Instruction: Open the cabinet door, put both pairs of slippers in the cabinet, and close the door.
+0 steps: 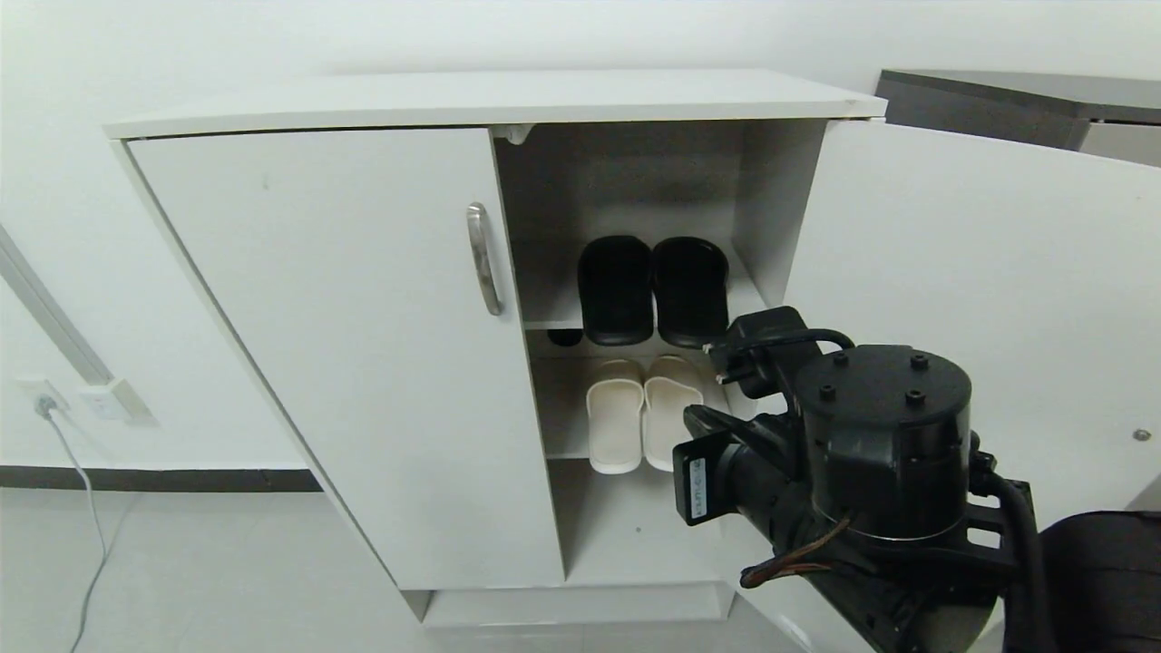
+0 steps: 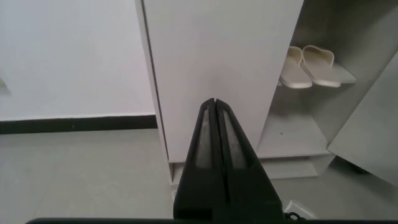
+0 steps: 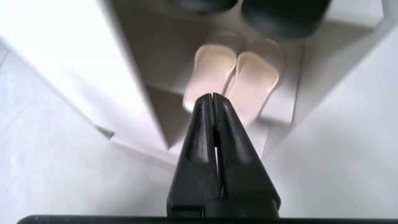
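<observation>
Scene, head view: white two-door cabinet [image 1: 490,95] is standing against a white wall on the grey floor [image 1: 200,571].

- Left door [image 1: 345,345] is sitting shut. Its brushed-metal bar handle [image 1: 483,258] is running upright along the door's inner edge.
- Right door [image 1: 980,272] is hanging wide open, and the right-hand compartment is showing.
- Pair of black rubber slippers [image 1: 653,290] is lying side by side, touching, on the upper shelf [image 1: 544,313]. They are toward its right edge, with the near ends poking just over the front edge.
- Pair of cream-white rubber slippers [image 1: 642,413] is lying side by side on the middle shelf [image 1: 562,426], directly under the black pair, with the near ends reaching the front edge.

Arms:
- Right arm is hanging in front of the open compartment, between the shelves and the open door. Right gripper [image 3: 214,99] is pointing at the cream-white pair. Its jaws are pressing fully together and gripping nothing.
- Left gripper [image 2: 215,102] is facing the lower part of the shut left door. Its jaws are likewise pressing together and carrying nothing.

Surroundings: a wall socket [image 1: 41,399] with a grey cable [image 1: 91,526] is sitting low on the wall, left of the cabinet. A grey-topped unit [image 1: 1016,104] is showing behind the open door.
</observation>
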Available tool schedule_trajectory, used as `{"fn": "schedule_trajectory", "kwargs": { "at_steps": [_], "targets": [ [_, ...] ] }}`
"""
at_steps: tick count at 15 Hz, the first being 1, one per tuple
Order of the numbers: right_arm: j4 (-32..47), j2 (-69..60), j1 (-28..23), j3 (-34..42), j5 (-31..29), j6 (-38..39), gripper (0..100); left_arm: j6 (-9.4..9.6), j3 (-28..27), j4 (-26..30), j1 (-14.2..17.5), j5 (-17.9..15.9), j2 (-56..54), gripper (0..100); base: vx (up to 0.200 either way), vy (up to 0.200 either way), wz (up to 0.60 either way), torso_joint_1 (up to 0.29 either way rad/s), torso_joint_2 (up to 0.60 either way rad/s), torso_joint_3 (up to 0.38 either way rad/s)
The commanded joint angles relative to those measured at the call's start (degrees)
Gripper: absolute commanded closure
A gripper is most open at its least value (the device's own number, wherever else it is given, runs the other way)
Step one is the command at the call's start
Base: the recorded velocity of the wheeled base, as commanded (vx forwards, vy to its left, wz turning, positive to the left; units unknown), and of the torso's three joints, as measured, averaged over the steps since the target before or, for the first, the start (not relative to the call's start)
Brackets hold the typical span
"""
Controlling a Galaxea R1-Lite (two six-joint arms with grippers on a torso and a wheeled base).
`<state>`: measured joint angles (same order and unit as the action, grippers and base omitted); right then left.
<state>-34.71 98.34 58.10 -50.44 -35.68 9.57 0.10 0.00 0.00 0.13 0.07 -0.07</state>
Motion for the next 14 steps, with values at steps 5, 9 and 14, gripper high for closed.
{"fn": "schedule_trajectory", "kwargs": {
  "at_steps": [5, 9, 14],
  "targets": [
    [0.0, 0.7, -0.6, 0.1, 0.1, 0.2, 100, -0.01, 0.0, 0.0, 0.0, 0.0, 0.1, 100, -0.2, 0.0, 0.0, 0.001, 0.0, 0.002],
    [-1.4, 0.8, -2.6, 1.9, 2.0, -0.1, 100, 0.08, 0.0, -0.1, 0.0, 0.0, 0.1, 100, 0.0, 0.0, 0.0, 0.0, 0.0, 0.0],
    [-3.1, 1.5, -2.9, 2.6, 2.5, -0.3, 100, 0.08, 0.0, 0.0, 0.0, 0.0, 0.1, 100, 0.0, 0.0, 0.0, 0.0, 0.0, 0.0]
  ]
}}
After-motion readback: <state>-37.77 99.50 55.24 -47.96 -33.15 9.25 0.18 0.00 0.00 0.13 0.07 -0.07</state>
